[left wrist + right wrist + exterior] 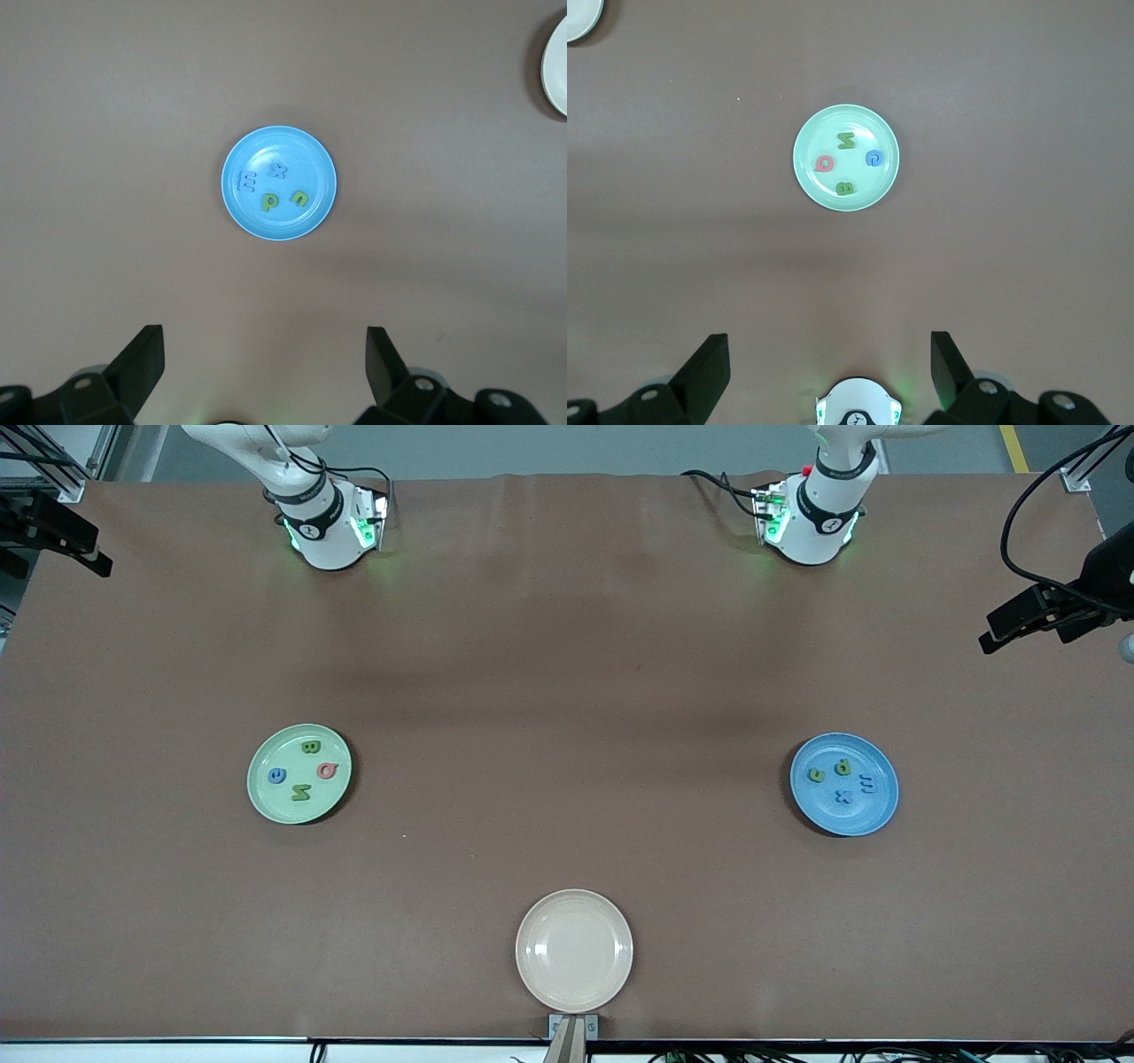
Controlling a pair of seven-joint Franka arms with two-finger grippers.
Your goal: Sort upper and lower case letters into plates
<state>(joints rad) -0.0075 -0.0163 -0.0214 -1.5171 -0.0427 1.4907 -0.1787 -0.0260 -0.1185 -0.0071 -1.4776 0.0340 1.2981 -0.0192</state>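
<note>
On your pale green plate (266, 793) sit four letters (301, 771); the blue plate (864, 815) holds four more. Left gripper (264, 376) and right gripper (829, 376) wait above, fingers spread.

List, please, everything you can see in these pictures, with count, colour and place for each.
Green plate: one, pale green, toward the right arm's end of the table.
Letters on the green plate: four; green B, pink Q, blue C, green M.
Blue plate: one, toward the left arm's end.
Letters on the blue plate: four; blue m, blue x, green p, green u.
Cream plate: one, nearest the front camera, nothing on it.
Table: one, brown.
Left gripper: open, high over the table.
Right gripper: open, high over the table.
</note>
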